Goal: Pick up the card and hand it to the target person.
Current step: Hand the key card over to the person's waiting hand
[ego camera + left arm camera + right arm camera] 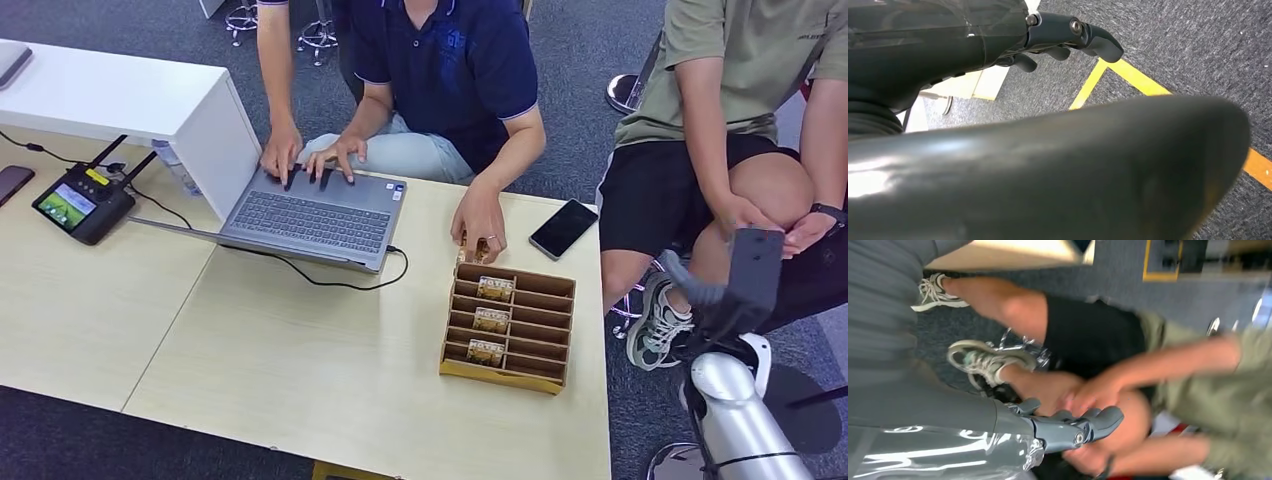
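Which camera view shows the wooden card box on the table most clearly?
The head view: the card box sits whole on the table, its slots and cards visible from above. The left wrist view looks at carpet instead, and the right wrist view at a seated person's legs.

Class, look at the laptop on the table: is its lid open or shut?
Open. The laptop shows its keyboard, and a person's hand rests on the keys.

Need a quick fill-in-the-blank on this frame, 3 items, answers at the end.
1. The cardboard card rack stands on the ___.
2. The person in the dark blue shirt has one hand on the keys of a ___.
3. The black phone lies near the table's edge, beside the person in the ___ shirt.
4. The right hand is raised toward that person's ___.

Answers: table; laptop; green; knee
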Tool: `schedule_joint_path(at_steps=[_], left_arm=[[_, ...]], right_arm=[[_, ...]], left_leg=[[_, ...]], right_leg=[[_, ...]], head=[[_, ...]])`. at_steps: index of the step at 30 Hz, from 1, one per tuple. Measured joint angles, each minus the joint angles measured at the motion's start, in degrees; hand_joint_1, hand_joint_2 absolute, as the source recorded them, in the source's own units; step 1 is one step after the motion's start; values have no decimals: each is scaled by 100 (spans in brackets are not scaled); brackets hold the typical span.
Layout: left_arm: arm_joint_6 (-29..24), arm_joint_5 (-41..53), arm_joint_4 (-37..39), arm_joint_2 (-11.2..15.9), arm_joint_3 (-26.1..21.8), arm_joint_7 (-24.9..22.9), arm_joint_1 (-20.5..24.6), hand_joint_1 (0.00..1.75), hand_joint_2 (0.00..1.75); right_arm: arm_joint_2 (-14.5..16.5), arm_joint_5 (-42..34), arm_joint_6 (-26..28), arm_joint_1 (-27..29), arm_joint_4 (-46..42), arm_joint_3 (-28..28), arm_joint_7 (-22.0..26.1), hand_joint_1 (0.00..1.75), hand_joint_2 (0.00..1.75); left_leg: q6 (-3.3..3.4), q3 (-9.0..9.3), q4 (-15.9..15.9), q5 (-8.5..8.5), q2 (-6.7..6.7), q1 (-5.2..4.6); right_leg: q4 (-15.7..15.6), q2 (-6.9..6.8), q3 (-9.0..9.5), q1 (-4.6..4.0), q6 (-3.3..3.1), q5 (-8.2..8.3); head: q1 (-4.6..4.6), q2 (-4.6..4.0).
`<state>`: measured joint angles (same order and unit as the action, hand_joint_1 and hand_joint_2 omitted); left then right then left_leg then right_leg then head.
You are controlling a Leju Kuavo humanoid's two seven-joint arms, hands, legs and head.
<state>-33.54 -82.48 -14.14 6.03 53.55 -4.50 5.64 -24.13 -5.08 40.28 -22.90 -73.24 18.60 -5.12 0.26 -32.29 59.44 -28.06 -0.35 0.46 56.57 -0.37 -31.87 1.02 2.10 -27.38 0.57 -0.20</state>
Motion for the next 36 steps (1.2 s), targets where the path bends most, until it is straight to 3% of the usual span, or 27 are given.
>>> schedule_joint_path(at_steps=[9, 18, 22, 28, 32, 36], left_arm=[[37, -28, 4, 0, 0, 97, 4, 0, 0], [23, -115, 3, -2, -2, 110, 9, 0, 0], [-8, -159, 3, -2, -2, 107, 10, 0, 0], [-65, -216, 3, -2, -7, 97, 10, 0, 0], [-102, -258, 2, -6, -12, 61, 11, 0, 0], [-171, -311, 2, -10, -18, 7, 13, 0, 0]], right_arm=[[-394, -1975, -224, 984, 477, -1230, 1017, 0, 175], [-330, -3350, -1215, 1254, 2460, -1730, 1990, 0, 175], [-200, -3778, -1538, 1364, 3526, -1864, 2039, 0, 175], [90, -4160, -1690, 1665, 4630, -2032, 1710, 0, 175], [318, -4191, -1451, 1780, 5115, -2079, 1196, 0, 0], [598, -4199, -1242, 1822, 5421, -2098, 610, 0, 0]], left_leg=[[1, -2, -1, -4, 1, 0], [-2, 0, -1, -7, 3, 1], [-3, -1, -2, -9, 3, 2], [-7, 0, -4, -13, 3, 6], [-8, 1, -5, -13, 8, 7], [-8, 3, -5, -13, 10, 7]], right_leg=[[-1, 0, -3, 0, 1, -1], [-1, 8, -6, -1, 0, -3], [-1, 6, -7, -2, -3, -5], [0, 8, -7, -4, -7, -10], [0, 11, -7, -5, -7, -10], [0, 15, -5, -6, -7, -10]], head=[[-1, 0], [-3, 0], [-2, 0], [-1, 0], [-2, 0], [-2, 0]])
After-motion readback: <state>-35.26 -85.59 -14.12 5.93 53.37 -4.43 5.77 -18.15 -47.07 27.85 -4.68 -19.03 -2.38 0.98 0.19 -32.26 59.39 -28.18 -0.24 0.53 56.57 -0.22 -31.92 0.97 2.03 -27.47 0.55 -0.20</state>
